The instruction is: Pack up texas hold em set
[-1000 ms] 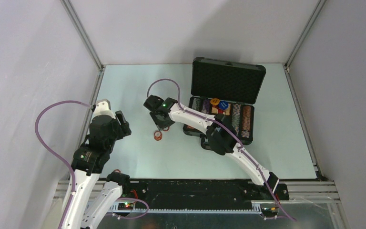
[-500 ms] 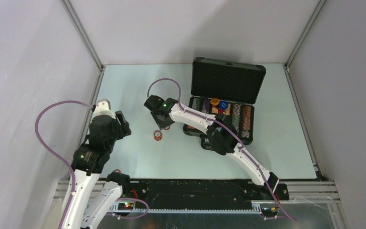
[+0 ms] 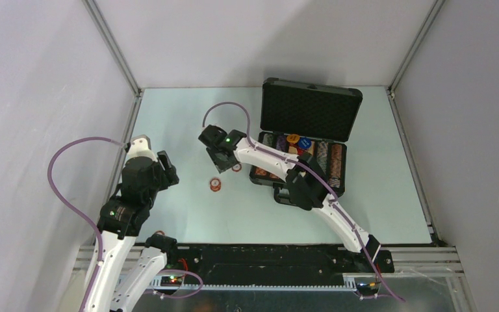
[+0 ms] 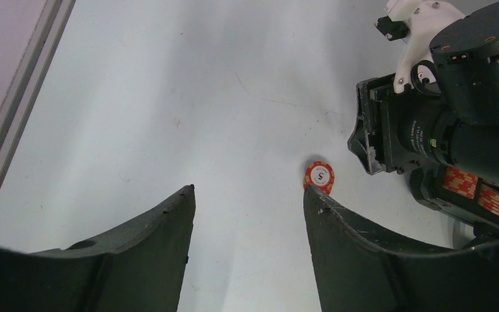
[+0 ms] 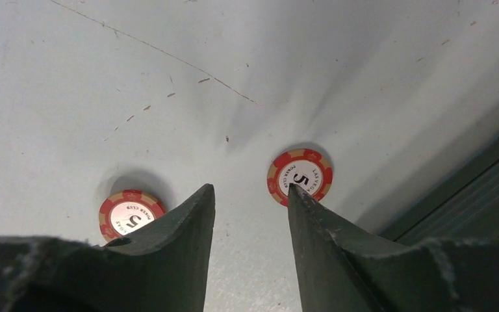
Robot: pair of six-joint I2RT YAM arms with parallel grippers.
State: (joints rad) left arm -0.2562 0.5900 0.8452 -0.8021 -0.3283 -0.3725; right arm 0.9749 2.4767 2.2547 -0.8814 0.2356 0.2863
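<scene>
While the right gripper (image 5: 250, 195) hangs half-open and empty over the table (image 5: 71, 78), straddling neither red-white chip (image 5: 300, 176) — both lie loose near the open case (image 3: 310, 112) — closing here could pinch air or flick one away (left gripper (image 4: 248, 192) gapes empty too).

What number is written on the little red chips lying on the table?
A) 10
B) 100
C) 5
C: in the right wrist view, the right-hand chip and the left-hand chip each show a 5 in their white middle.
</scene>
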